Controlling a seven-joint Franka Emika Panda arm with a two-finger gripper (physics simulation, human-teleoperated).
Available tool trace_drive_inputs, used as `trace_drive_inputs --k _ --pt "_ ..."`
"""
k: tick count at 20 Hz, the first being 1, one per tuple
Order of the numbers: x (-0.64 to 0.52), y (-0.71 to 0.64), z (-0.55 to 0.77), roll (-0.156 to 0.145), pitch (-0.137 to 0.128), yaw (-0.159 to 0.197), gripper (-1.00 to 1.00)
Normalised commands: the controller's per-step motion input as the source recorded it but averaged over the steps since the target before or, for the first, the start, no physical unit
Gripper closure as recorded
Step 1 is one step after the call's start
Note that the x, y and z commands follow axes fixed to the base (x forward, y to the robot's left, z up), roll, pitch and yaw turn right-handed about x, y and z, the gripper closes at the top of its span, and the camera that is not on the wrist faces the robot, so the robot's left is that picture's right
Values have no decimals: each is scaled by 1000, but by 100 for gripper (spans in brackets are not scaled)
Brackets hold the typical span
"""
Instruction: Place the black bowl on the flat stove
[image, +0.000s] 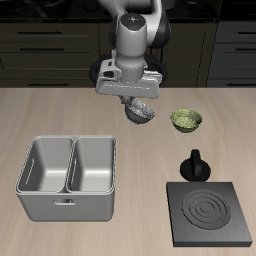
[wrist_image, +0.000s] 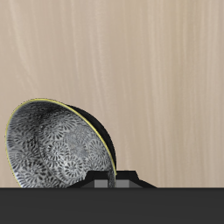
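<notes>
gripping the black bowl (image: 141, 111) by its rim, tilted | claw (image: 133, 99) raised above tabletop (image: 60, 110) | flat stove (image: 210, 212) well apart

Pale wood-grain tabletop (image: 60, 110), matt, smooth. Small round black bowl (wrist_image: 61, 149): silvery speckled glaze inside, dark outer wall, thin yellow-green rim. Flat dark grey square stove slab (image: 208, 212), matt, dark rings. Grey two-compartment metal tray (image: 68, 176), dull brushed sheen.

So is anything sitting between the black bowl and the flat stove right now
The black bowl hangs tilted in the hand, above the table. Only the black knob stands at the flat stove's near edge; the yellow-green bowl sits off to the side.
</notes>
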Motion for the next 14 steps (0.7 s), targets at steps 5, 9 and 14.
trace_drive_inputs --k 5,9,14 --pt "32 103 406 37 -64 5 100" --pt "27 58 308 32 -52 3 100" --pt "62 14 72 11 -10 10 100"
